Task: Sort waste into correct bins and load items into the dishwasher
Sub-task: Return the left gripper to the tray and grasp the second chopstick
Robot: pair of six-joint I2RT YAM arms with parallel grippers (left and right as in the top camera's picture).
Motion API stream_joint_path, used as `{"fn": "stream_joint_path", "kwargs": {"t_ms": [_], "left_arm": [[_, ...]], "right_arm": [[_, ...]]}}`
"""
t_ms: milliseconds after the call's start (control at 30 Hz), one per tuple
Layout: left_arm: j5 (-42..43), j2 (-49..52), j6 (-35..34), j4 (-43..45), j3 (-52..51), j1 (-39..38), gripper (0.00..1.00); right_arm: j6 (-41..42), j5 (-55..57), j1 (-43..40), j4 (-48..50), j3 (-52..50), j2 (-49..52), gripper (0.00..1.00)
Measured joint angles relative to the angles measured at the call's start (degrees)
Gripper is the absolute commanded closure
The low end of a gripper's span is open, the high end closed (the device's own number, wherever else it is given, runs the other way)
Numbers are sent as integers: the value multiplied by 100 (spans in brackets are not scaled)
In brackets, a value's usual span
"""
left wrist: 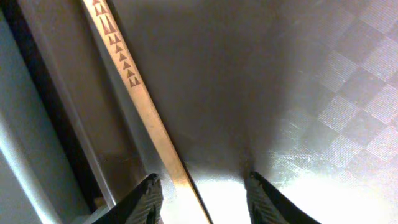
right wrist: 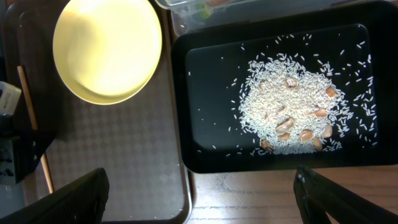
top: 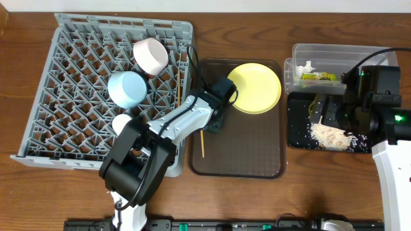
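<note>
Mid-way across the wooden worktop (top: pixel 308 199), the left gripper (left wrist: pixel 202 186) is hovering partly open over a chopstick (left wrist: pixel 143 106) on the brown tray (top: pixel 257 154); by the right edge, the right gripper (right wrist: pixel 202 190) is gaping above the black tray's (right wrist: pixel 211 124) rice (right wrist: pixel 280 106); the yellow plate (top: pixel 255 88) is lying farther back

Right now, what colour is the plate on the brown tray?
Yellow. The plate shows best in the right wrist view.

The overhead view is evenly lit and sharp, with soft shadows beside the dish rack (top: pixel 64 77). The left wrist view is dim and blurred, with white glare on the brown tray (left wrist: pixel 311 74) just beside the chopstick (left wrist: pixel 134 87). The right wrist view washes out the yellow plate (right wrist: pixel 107 50).
</note>
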Motion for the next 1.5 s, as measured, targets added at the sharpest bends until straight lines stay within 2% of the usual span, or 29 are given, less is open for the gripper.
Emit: {"fn": "stream_joint_path", "kwargs": {"t_ms": [167,333,433,567,667,767,800,967,1267,1500], "left_arm": [[-63,7,-7,2,0,-2,51],[118,7,-157,2,0,2,60],[420,7,-328,0,0,2,70],[804,17,-557,-2,0,0,73],[925,17,-619,-2,0,0,80],[1001,17,-667,-2,0,0,81],[1014,17,-684,-2,0,0,86],[1067,17,-728,13,0,0,93],[1032,4,-693,7,0,-2,94],[603,-479,-387,-481,2,11,94]], "right_arm": [[0,0,0,0,0,0,7],[0,0,0,0,0,0,7],[0,0,2,0,0,0,7],[0,0,0,-2,0,0,7],[0,0,0,-4,0,0,7],[0,0,0,-7,0,0,7],[0,0,0,-7,0,0,7],[0,0,0,-7,0,0,7],[0,0,0,-7,0,0,7],[0,0,0,-17,0,0,7]]}}
